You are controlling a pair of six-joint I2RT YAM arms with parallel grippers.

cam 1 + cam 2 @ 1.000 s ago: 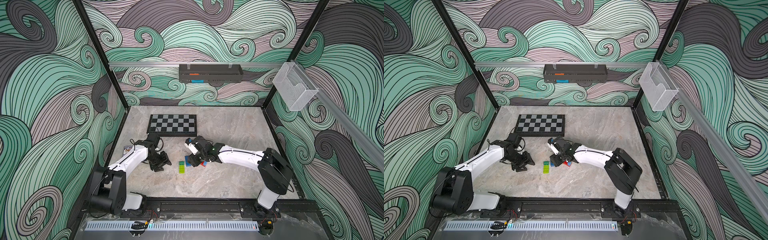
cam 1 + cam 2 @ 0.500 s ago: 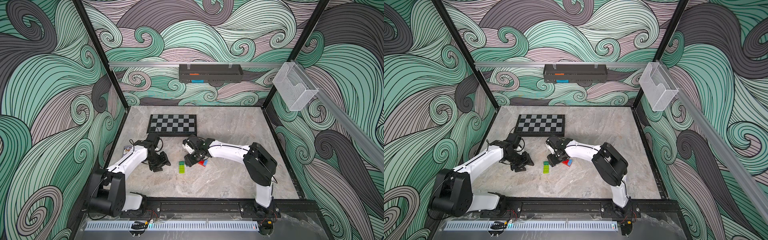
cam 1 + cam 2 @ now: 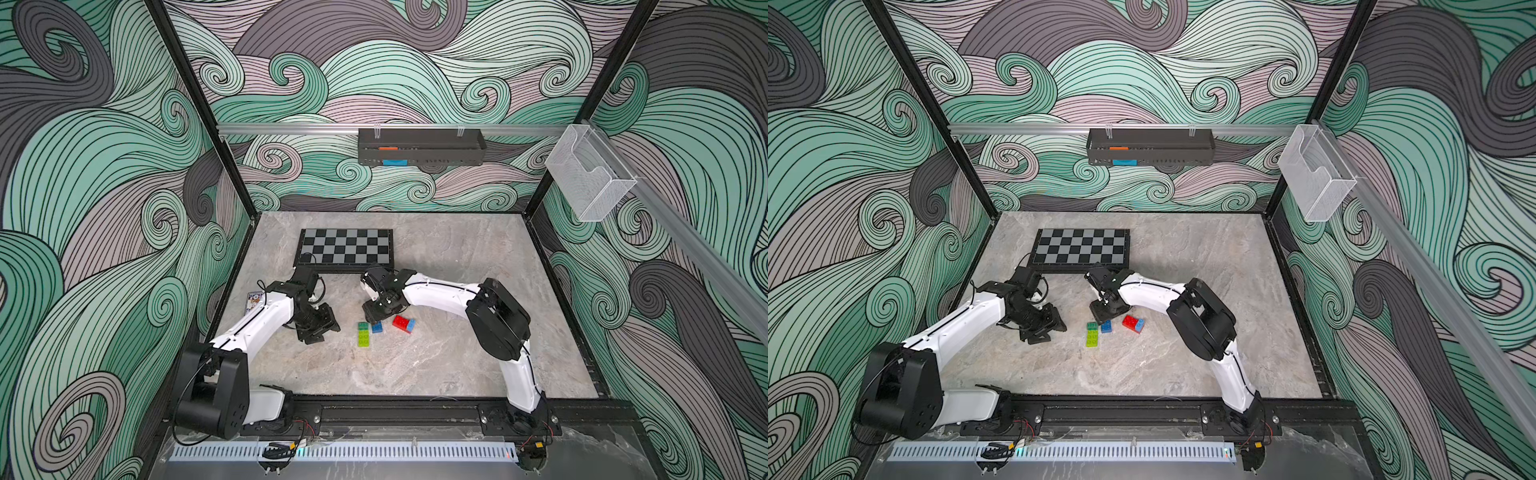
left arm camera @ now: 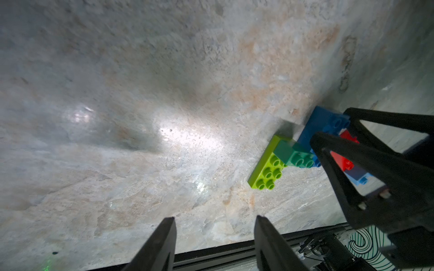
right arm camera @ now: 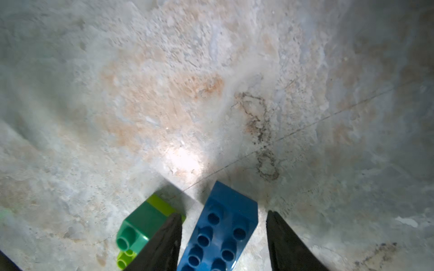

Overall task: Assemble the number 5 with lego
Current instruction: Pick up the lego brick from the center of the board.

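Lego lime-green brick long axis front-to-back, dark-blue brick lengthwise inside spread right hand, left hand spread

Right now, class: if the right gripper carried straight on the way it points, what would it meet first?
Most likely the dark-blue brick, which lies between the open jaws of the right gripper; how near it is remains unclear.

table: marbled stone look, smooth, faint sheen | dark-blue brick, lime-green brick, dark-green brick, red brick: glossy smooth plastic, studded | left gripper: matt black plastic | left arm shell: glossy white plastic | chequered board: matt, smooth | far rail: brushed metal | right bin: white wire mesh
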